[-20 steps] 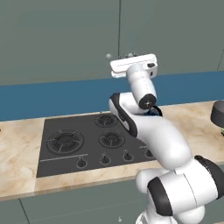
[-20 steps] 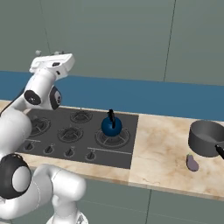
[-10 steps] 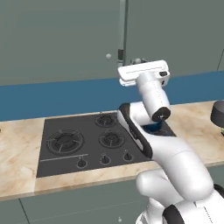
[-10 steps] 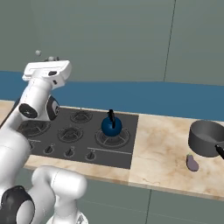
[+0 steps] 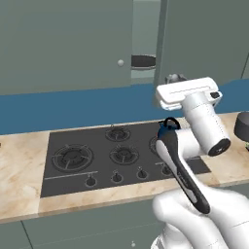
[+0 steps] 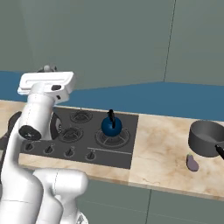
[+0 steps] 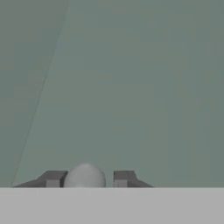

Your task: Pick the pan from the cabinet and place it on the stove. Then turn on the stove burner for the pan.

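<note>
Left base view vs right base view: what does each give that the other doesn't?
Left base view: the cabinet with its right door swung out, the pan dark in the gap, and the left door's knob. Right base view: a small purple thing on the counter in front of the pot. Both: the stove, the blue kettle on its right end, the pot and the arm.

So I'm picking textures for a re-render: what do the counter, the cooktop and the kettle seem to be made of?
Counter: polished beige stone, probably marble, going by the pale veining. Cooktop: flat black, perhaps glass or enamelled metal, with dark ringed burners. Kettle: glossy blue, likely enamel, given its highlight, with a black handle.
</note>
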Motion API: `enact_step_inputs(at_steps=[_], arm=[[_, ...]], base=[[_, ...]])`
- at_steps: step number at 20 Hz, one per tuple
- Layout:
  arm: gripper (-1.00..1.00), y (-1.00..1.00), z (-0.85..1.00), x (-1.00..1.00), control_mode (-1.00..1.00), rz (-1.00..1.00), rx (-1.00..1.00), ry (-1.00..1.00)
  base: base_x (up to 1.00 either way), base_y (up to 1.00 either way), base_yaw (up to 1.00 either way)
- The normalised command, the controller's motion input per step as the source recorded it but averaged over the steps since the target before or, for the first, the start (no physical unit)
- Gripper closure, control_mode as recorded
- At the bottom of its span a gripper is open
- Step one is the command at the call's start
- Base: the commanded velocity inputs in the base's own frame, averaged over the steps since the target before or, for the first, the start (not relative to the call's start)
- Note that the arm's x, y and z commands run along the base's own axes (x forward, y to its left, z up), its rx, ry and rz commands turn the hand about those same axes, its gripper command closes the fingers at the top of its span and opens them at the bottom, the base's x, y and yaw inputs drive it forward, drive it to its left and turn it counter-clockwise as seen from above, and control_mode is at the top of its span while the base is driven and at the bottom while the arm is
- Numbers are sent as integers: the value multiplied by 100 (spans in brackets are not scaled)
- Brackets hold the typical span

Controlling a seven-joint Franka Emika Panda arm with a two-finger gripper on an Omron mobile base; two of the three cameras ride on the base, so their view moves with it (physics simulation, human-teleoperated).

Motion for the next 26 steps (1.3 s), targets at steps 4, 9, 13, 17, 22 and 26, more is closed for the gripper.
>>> enact_step_inputs(at_steps=[4,9,13,17,22,26], arm=[[100,-77,11,-100,-100,6,6,0],[100,-72,1,-74,-100,4,3,0],[100,-70,0,-55,-100,0,2,0],[-100,-33,-19,-74,-100,0,1,0],[-100,0,-4,-74,-100,0,0,-3],[-100,4,0,-68,-100,0,0,-5]], base=[[0,0,0],[0,0,0],[0,0,0],[0,0,0],[0,0,0],[0,0,0]])
